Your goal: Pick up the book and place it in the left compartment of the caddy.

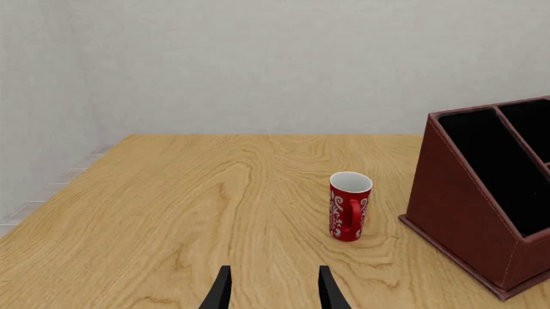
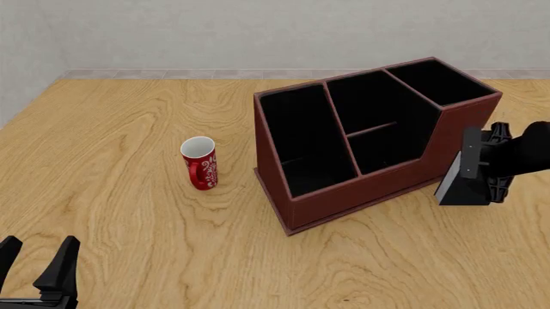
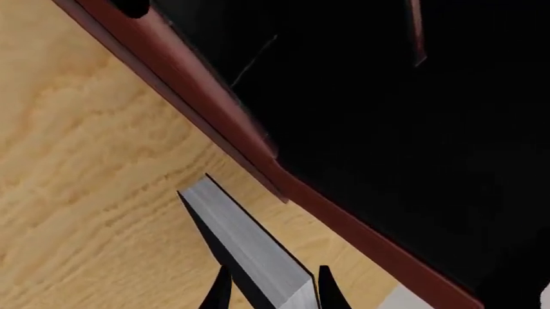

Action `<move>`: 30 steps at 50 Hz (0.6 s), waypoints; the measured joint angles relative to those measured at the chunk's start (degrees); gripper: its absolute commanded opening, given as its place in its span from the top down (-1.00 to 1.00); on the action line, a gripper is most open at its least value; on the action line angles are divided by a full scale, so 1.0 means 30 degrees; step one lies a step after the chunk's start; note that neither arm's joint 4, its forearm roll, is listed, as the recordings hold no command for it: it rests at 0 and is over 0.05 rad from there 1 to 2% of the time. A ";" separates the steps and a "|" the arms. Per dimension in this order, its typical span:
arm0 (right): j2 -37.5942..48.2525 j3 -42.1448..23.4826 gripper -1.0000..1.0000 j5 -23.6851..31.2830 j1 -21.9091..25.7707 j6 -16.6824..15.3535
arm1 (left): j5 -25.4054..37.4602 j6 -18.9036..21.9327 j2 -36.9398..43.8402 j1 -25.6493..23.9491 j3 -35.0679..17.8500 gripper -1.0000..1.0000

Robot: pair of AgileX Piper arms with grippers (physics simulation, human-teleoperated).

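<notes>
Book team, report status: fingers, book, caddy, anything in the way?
Right gripper open around book, beside caddy. Left gripper open, idle. Left compartment not yet filled. Red mug stands off the path.

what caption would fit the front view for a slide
Right gripper is open around the black book just right of the caddy; red mug stands left, left gripper idle.
</notes>
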 measured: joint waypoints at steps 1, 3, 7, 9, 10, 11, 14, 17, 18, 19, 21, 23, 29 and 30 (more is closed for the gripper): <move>0.0066 -0.0019 -1.00 -0.0047 0.0001 0.0004 | 0.0000 0.0000 0.0000 0.0000 0.0000 -1.00; 0.0119 -0.0032 -1.00 -0.0143 0.0019 -0.0011 | 0.0000 0.0000 0.0000 0.0000 0.0000 -1.00; 0.0159 -0.0015 -1.00 -0.0268 0.0054 -0.0018 | 0.0000 0.0000 0.0000 0.0000 0.0000 -1.00; 0.0144 0.0020 -1.00 -0.0315 0.0058 -0.0016 | 0.0000 0.0000 0.0000 0.0000 0.0000 -1.00; 0.0135 0.0040 -1.00 -0.0340 0.0056 -0.0017 | 0.0000 0.0000 0.0000 0.0000 0.0000 -1.00; 0.0124 0.0061 -1.00 -0.0362 0.0055 -0.0013 | 0.0000 0.0000 0.0000 0.0000 0.0000 -1.00; 0.0072 0.0159 -1.00 -0.0443 0.0050 -0.0003 | 0.0000 0.0000 0.0000 0.0000 0.0000 -1.00; 0.0032 0.0250 -1.00 -0.0543 0.0051 0.0010 | 0.0000 0.0000 0.0000 0.0000 0.0000 -1.00; 0.0019 0.0281 -1.00 -0.0570 0.0054 0.0015 | 0.0000 0.0000 0.0000 0.0000 0.0000 -1.00; 0.0003 0.0315 -1.00 -0.0591 0.0055 0.0023 | 0.0000 0.0000 0.0000 0.0000 0.0000 -1.00; -0.0014 0.0368 -1.00 -0.0658 0.0060 0.0040 | 0.0000 0.0000 0.0000 0.0000 0.0000 -1.00; -0.0029 0.0412 -1.00 -0.0720 0.0062 0.0061 | 0.0000 0.0000 0.0000 0.0000 0.0000 -1.00; -0.0134 0.0575 1.00 -0.0850 0.0066 0.0128 | 0.0000 0.0000 0.0000 0.0000 0.0000 -1.00; -0.0163 0.0638 1.00 -0.0809 0.0098 0.0092 | 0.0000 0.0000 0.0000 0.0000 0.0000 -1.00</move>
